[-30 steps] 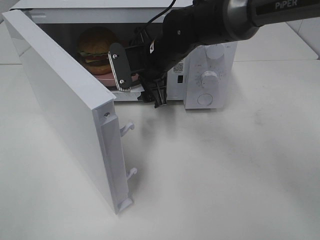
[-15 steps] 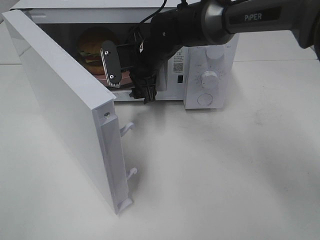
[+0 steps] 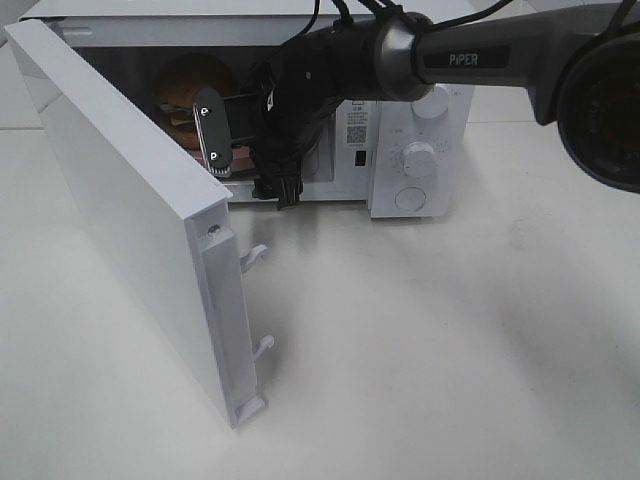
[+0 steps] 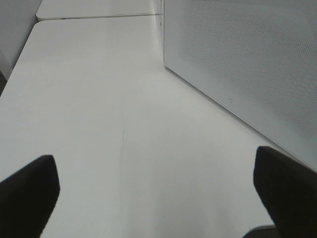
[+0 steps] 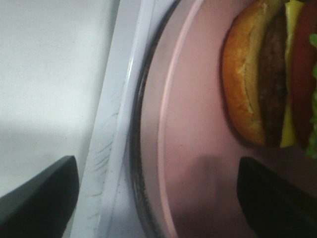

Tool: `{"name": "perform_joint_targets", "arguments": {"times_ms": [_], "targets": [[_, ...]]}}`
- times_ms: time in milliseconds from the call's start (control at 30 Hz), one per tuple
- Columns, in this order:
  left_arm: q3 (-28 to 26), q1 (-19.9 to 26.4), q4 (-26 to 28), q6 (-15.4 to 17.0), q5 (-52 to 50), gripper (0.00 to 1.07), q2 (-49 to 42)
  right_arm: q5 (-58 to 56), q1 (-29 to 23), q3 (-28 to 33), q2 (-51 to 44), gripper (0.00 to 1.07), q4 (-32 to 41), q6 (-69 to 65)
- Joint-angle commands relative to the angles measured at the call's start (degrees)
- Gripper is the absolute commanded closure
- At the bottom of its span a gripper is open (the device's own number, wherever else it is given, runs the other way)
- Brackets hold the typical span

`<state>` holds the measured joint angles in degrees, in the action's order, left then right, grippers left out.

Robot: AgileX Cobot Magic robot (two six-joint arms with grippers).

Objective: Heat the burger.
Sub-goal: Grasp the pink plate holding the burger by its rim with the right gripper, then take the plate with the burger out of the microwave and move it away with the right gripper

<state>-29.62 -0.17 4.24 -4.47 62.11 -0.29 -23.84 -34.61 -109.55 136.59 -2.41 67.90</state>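
The burger (image 3: 190,84) sits deep inside the open white microwave (image 3: 405,120), on a reddish-pink round plate (image 5: 193,124). My right gripper (image 3: 228,138) reaches into the cavity mouth from the right, just in front of the burger, and one silver-faced finger (image 3: 211,133) shows. In the right wrist view the burger (image 5: 262,79) lies beyond the open right gripper (image 5: 158,198), apart from both dark fingertips, with nothing between them. My left gripper (image 4: 157,198) is open over bare table, holding nothing. It does not appear in the exterior view.
The microwave door (image 3: 130,220) swings out wide toward the front left, its handle (image 3: 255,300) facing right. The control panel with knobs (image 3: 418,155) is right of the cavity. A white perforated panel (image 4: 247,64) stands close beside my left gripper. White tabletop (image 3: 450,340) spreads in front.
My right arm has pushed further left and deeper into the microwave opening, staying open. The burger, the plate and the door have not moved.
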Motion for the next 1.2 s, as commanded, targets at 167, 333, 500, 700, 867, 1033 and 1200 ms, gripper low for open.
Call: {"name": "perform_joint_targets", "arguments": {"times_ms": [167,333,500,700,867,1033,1200], "targets": [[-0.1,0.1,0.2,0.3,-0.7,0.07,-0.3,-1.1,-0.2,-1.4,0.7,0.39,0.4,0.6],[-0.1,0.1,0.2,0.3,-0.7,0.07,-0.3,-0.7,-0.2,-1.4,0.8,0.73,0.5,2.9],[-0.1,0.1,0.2,0.3,-0.7,0.07,-0.3,0.1,-0.2,-1.4,1.1,1.07,2.4,2.9],[-0.1,0.1,0.2,0.3,-0.7,0.07,-0.3,0.3,-0.2,-1.4,1.3,1.07,3.2,3.8],[-0.1,0.1,0.2,0.3,-0.7,0.07,-0.3,0.2,-0.2,-1.4,1.3,1.07,3.6,5.7],[-0.1,0.1,0.2,0.3,-0.7,0.07,-0.3,-0.9,-0.2,-1.4,1.3,1.07,3.6,7.7],[-0.1,0.1,0.2,0.3,-0.7,0.07,-0.3,-3.4,-0.2,-1.3,0.7,1.07,6.5,12.6]]}}
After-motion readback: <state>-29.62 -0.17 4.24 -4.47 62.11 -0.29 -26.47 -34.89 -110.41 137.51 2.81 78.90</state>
